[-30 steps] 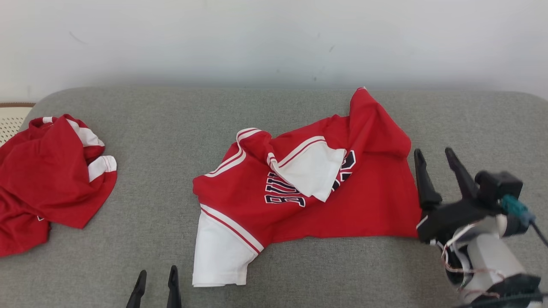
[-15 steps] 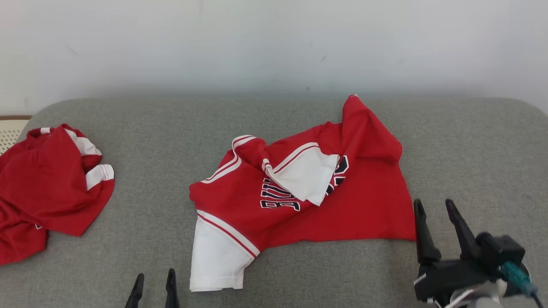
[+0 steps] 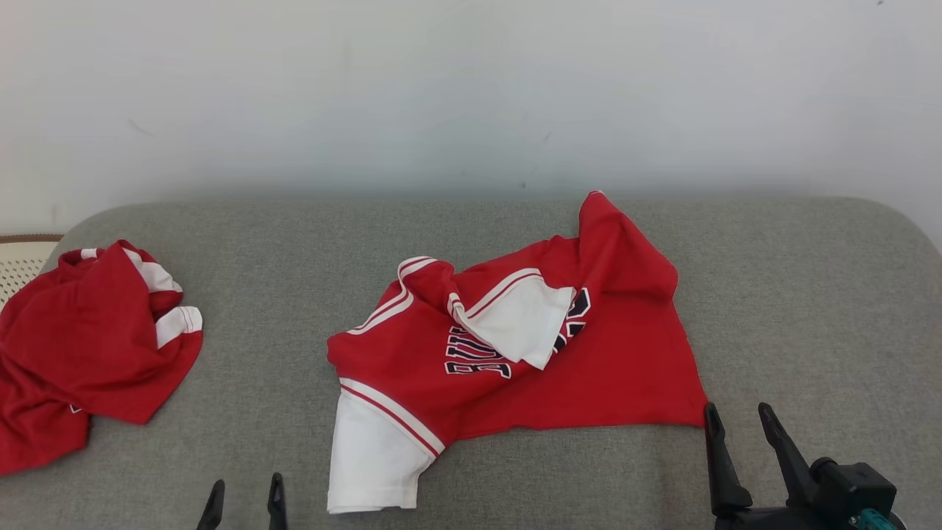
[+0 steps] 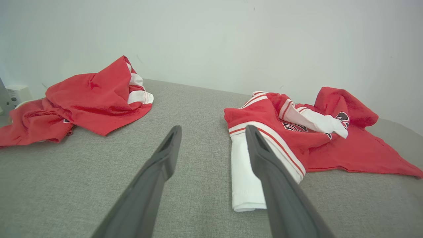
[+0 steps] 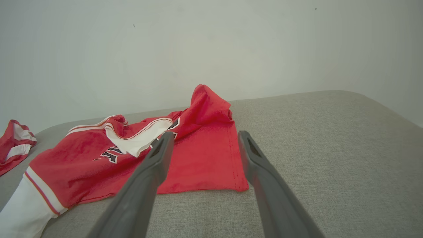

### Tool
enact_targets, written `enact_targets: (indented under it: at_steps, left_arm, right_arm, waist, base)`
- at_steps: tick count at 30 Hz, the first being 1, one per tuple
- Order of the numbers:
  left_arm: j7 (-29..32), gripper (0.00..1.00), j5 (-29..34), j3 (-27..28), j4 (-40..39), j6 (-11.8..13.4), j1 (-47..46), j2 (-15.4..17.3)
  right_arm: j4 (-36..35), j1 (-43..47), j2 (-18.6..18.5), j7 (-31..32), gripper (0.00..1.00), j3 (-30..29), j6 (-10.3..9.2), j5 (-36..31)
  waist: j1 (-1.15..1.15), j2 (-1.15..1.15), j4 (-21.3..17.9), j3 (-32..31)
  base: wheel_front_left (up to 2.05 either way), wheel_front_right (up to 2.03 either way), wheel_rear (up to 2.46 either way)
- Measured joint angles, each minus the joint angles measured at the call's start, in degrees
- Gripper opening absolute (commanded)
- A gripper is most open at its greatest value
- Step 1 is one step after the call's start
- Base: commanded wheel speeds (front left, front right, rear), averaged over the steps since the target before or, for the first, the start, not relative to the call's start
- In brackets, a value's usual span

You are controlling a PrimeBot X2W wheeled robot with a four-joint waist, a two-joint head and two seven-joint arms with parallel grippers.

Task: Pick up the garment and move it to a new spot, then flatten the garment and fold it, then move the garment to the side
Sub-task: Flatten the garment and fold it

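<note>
Red cloth with white sleeves and dark lettering is seen in the head view. The garment (image 3: 611, 383) is spread, rumpled, across the middle of a grey padded surface (image 3: 809, 294) that is backed by a pale wall (image 3: 471, 88). One white sleeve (image 3: 372, 456) is laid out flat toward the near edge at the garment's left end. The other is folded over the lettering on the chest. The far right corner is bunched up into a peak. A second garment (image 3: 81, 353), also red and white, is heaped at the left end of the surface, well apart from the first. The left hand (image 3: 246, 486) is seen at the bottom edge, just left of the near white sleeve, with its two fingers parted and nothing held between them. The right hand (image 3: 736, 411) is seen at the lower right, just beside the garment's near right corner, with its fingers likewise spread and empty.

In the left wrist view, the left hand's fingers are shown apart with bare grey fabric between them. The white sleeve is partly covered by one finger, but it is not touched. The garment is seen ahead on that side, and the second garment ahead on the other side.

In the right wrist view, the right hand's fingers are held wide. The garment's hemmed near corner is framed between them, and no cloth is pinched. A small part of the second garment is caught at the left edge of that view.
</note>
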Motion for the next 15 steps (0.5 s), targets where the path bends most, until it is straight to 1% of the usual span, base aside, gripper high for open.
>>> enact_targets:
  at_steps: [2, 6, 15]
  left_arm:
    - [0.00, 1.00, 0.63, 0.24, -0.47, 0.40, 0.14, 0.34]
    - [0.08, 1.00, 2.22, 0.77, -1.38, 1.56, 0.92, 2.13]
    - [2.03, 1.00, 2.22, 1.22, -3.81, 1.66, 1.35, 3.75]
  right_arm:
    - [0.18, 0.40, 0.34, 0.75, 1.00, -0.27, 0.00, 0.02]
    - [0.59, 0.42, 0.76, 1.10, 1.00, -0.77, 0.00, -0.87]
    - [0.83, 0.38, 1.09, 1.85, 1.00, -0.77, 0.00, -1.72]
  waist:
    - [0.00, 0.00, 0.11, -0.11]
    - [0.00, 0.00, 0.27, -0.34]
    - [0.00, 0.00, 0.38, -0.55]
  base:
    - [0.00, 0.00, 0.00]
    - [0.00, 0.00, 0.00]
    - [0.00, 0.00, 0.00]
